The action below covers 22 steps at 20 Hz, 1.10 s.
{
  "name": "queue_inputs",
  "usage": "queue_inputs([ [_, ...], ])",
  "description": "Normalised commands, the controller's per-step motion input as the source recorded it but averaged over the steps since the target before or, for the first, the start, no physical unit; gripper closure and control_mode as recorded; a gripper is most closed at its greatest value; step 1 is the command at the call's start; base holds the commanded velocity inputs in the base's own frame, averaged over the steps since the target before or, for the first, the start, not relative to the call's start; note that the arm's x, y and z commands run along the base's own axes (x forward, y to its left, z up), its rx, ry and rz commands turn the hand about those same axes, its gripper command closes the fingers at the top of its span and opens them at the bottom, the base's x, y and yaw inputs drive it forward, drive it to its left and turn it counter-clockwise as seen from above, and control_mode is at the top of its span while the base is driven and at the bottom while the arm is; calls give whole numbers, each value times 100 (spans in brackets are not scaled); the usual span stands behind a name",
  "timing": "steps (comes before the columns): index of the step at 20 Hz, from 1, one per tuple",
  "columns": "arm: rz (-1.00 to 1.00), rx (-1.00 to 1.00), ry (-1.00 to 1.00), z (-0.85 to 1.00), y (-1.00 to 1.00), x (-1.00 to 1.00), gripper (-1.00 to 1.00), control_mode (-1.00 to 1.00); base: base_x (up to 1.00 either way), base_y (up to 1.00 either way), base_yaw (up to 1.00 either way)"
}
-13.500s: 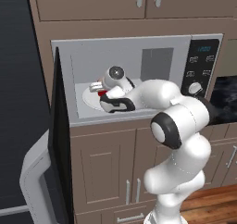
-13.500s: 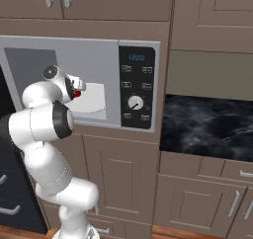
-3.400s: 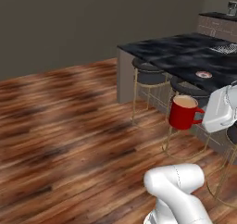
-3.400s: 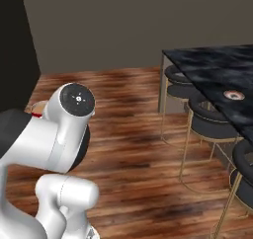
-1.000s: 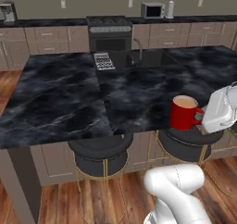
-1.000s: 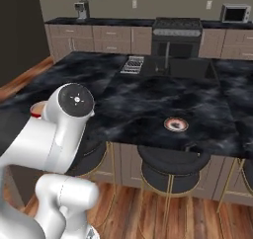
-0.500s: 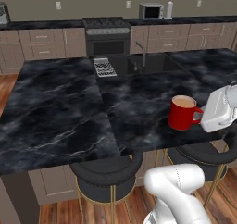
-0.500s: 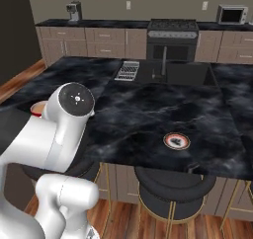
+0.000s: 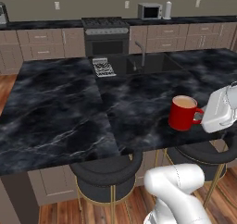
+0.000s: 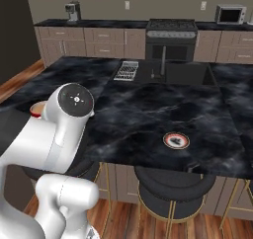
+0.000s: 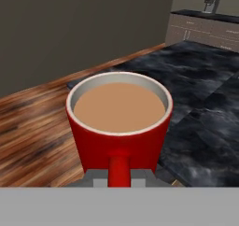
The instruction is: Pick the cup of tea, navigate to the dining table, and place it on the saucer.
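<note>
Small red cylindrical cup of tea [image 9: 183,113] with a side handle, light brown tea inside, upright, held off the surface above the near edge of the big black marble desk [image 9: 60,107] veined in white. Handle points toward the robot's white hand; the tool [image 9: 202,118] is clamped tight on that handle. In the hand view the red handle [image 11: 119,170] runs straight down between the two dark finger tips [image 11: 95,180], cup [image 11: 118,122] level, tea surface flat.

Small round reddish saucer [image 10: 176,140] with paler rim lies flat on the desk [image 10: 143,109], near its near edge, toward the right in the right base view, nothing on it. Cup and saucer well apart; in the right base view a sliver of the cup's red rim [image 10: 35,109] peeks out behind the white arm at the far left.

Round black stools with gold legs [image 9: 105,179] are tucked under the desk's near edge. At the desk's far side: a dark sink with tall faucet [image 9: 139,53] and a small striped rack [image 9: 103,68] beside it.
</note>
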Motion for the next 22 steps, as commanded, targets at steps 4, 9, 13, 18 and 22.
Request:
queue_inputs([
  [4, 0, 0, 0, 0, 0, 0, 100, 100, 0, 0, 0],
  [9, 0, 0, 0, 0, 0, 0, 100, 100, 0, 0, 0],
  [13, 0, 1, 0, -7, -47, 13, 100, -100, 6, -4, 0],
  [18, 2, 1, 0, -8, -74, 31, 100, -100, 0, 0, 0],
  [22, 0, 0, 6, -8, -70, 63, 100, -100, 0, 0, 0],
])
